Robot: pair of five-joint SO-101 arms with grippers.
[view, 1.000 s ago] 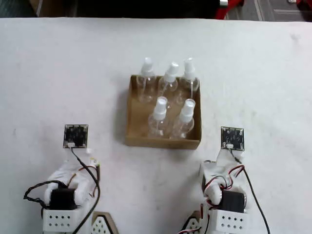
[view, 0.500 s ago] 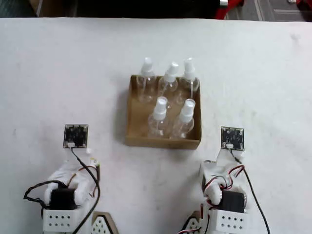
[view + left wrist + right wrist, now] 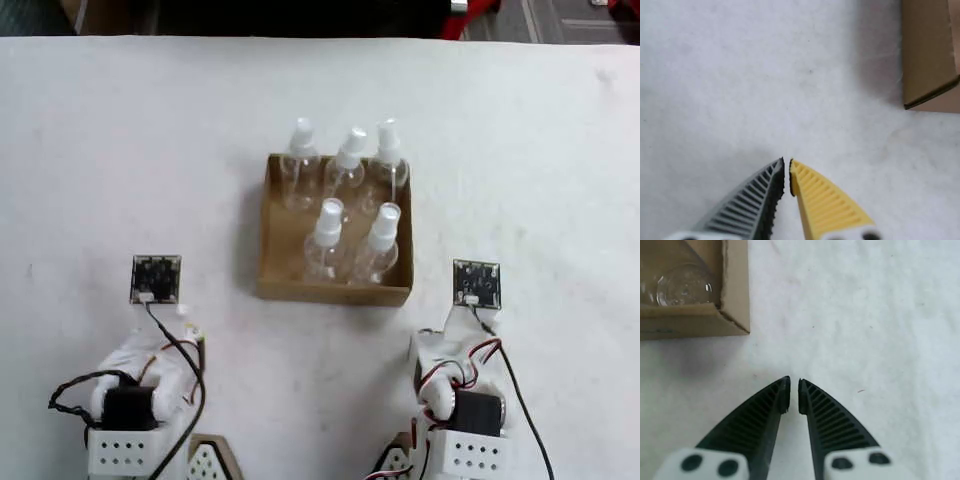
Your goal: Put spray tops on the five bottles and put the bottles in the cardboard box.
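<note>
- The white surface (image 3: 120, 150) carries everything, and both my arms sit folded back at its near edge.
- The cardboard box (image 3: 332, 292) stands open-topped on the middle of the surface, ahead of my arms and between them.
- All five bottles stand upright inside the box, each with a white spray top on. Three make the back row (image 3: 299, 168) (image 3: 346, 170) (image 3: 389, 168) and two the front row (image 3: 326, 245) (image 3: 377, 248).
- My right hand (image 3: 793, 395) hangs over bare surface near the box's right front corner. Its two black fingers are drawn together with only a sliver between the tips, and they grip nothing.
- My left hand (image 3: 787, 175) hangs over bare surface off the box's left front corner. Its grey and yellow fingers meet at the tips and hold nothing.
</note>
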